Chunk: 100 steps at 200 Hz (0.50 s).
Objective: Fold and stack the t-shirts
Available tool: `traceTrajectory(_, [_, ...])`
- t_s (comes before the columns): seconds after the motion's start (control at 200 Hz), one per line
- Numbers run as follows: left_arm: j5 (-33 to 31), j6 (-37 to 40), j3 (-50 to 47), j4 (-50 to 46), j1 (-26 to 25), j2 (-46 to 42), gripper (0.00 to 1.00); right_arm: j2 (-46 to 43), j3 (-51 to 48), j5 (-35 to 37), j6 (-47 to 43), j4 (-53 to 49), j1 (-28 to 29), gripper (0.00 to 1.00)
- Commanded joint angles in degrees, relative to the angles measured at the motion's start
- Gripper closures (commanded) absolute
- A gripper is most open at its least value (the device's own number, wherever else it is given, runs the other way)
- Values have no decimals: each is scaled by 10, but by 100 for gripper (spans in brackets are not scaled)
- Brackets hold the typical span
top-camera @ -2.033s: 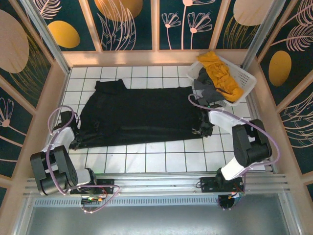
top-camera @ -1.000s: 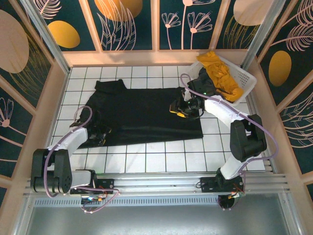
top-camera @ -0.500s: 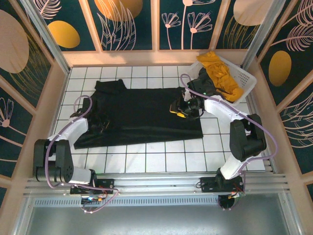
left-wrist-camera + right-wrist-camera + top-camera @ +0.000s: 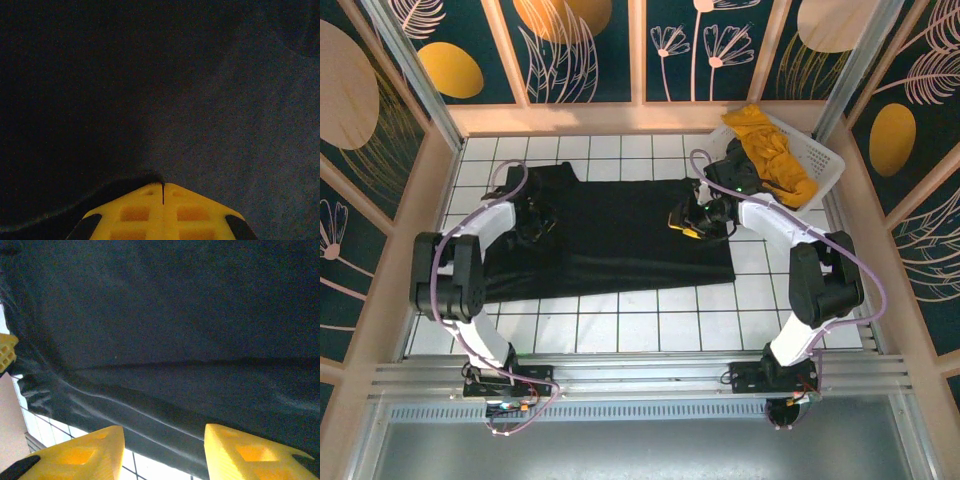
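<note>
Across the middle of the top view the black shirt [image 4: 610, 240] lies spread flat on the white tiles [image 4: 620, 325], laid out so it can be folded. On its left side sits the left gripper [image 4: 533, 230]. In the left wrist view its fingers [image 4: 162, 212] are pressed together at the bottom centre, and a ridge of cloth rises to their tips, so it seems to be pinching the fabric, probably to carry that side over. At the right part of the shirt the right gripper [image 4: 686, 222] is raised. In its wrist view the fingers [image 4: 80, 455] stand apart with nothing between them, likely poised to take the matching edge. The yellow shirt [image 4: 770, 150] waits in the basket [image 4: 820, 160] at the upper right.
</note>
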Motion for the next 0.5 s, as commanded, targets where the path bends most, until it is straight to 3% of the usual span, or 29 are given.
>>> traceTrajectory(0.0, [-12, 58, 44, -36, -8, 37, 94, 8, 14, 1, 7, -5, -4, 53])
traceTrajectory(0.095, [-33, 92, 82, -58, -8, 64, 88, 13, 15, -3, 8, -4, -5, 53])
traceTrajectory(0.29, [-70, 135, 112, -65, -9, 58, 44, 16, 16, -6, 8, -6, -5, 53])
traceTrajectory(0.37, [-114, 135, 102, -77, -9, 16, 43, 7, 10, 15, 10, -6, -6, 53])
traceTrajectory(0.495, [-138, 117, 47, -87, -8, -47, 51, -24, -27, 104, 39, -5, -17, 57])
